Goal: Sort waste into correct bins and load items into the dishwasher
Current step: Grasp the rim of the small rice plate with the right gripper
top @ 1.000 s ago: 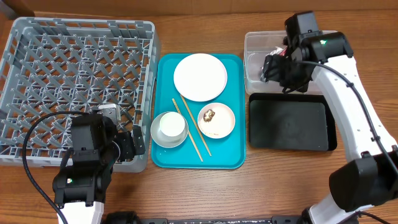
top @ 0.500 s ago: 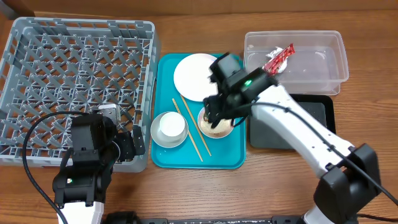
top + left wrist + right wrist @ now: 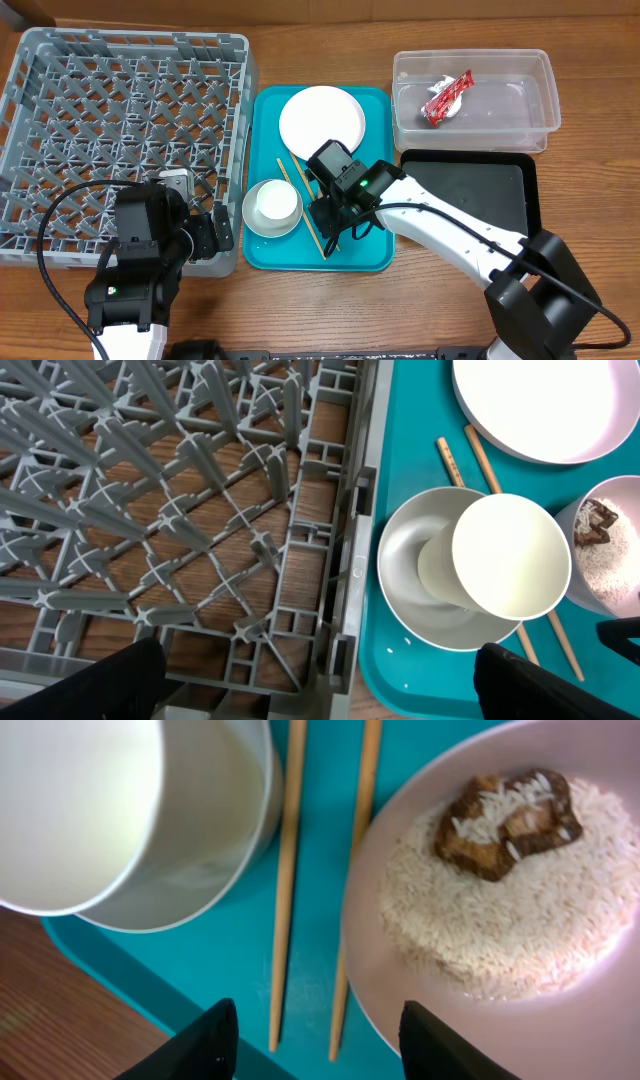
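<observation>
Right end effector (image 3: 322,1045): fingers apart, nothing between them. It hangs over the near half of the teal tray (image 3: 262,140), above the near ends of the chopsticks (image 3: 285,880) and the rim of the pinkish dish (image 3: 385,985). From overhead the arm hides that dish, so you need the right wrist view.

Rice (image 3: 520,910) and the brown lump (image 3: 505,815) are in the dish, with the lump on top of the rice. One chopstick runs right along the dish edge; you can't tell if they touch.

The grey bowl (image 3: 400,555) sits in the tray's near-left corner with the white cup (image 3: 510,555) inside it. The white plate (image 3: 322,123) is on the tray's far half.

Left end effector (image 3: 318,685): fingers wide apart, empty, over the near corner of the grey rack (image 3: 130,130). The rack sits on the table (image 3: 300,310) just left of the tray.

Right of the tray, the clear tub (image 3: 545,100) is at the far end with the red-and-white wrapper (image 3: 447,97) inside. The black tray (image 3: 470,195) is nearer.
</observation>
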You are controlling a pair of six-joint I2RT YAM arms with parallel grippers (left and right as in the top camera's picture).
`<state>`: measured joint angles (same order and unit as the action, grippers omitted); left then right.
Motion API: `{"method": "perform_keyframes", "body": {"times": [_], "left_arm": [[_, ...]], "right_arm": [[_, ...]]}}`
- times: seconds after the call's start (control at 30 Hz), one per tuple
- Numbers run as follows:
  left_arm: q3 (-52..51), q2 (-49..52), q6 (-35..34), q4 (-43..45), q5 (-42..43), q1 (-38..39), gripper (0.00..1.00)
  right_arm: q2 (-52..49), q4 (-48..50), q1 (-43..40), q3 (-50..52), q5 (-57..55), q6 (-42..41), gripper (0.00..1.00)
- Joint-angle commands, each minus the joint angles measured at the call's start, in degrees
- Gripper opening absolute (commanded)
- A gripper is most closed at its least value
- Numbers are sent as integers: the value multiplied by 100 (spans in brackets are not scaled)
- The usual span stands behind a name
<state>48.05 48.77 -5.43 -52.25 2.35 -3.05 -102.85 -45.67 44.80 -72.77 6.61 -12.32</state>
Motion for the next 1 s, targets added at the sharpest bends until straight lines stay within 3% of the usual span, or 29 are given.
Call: {"method": "perform_keyframes", "body": {"times": [0.0,0.53,0.77,0.97], "left_arm": [[140,-13,46,-2,70,-22,100],[140,-13,46,0,70,-22,100],[140,-13,46,2,70,-22,100],[140,-13,24,0,70,-22,100]], "right_arm": [[-48,94,90,42,-74,466,52],[-562,192,127,46,-358,627,41],[-732,190,127,44,-358,616,16],[-662,151,120,2,-612,479,4]]}}
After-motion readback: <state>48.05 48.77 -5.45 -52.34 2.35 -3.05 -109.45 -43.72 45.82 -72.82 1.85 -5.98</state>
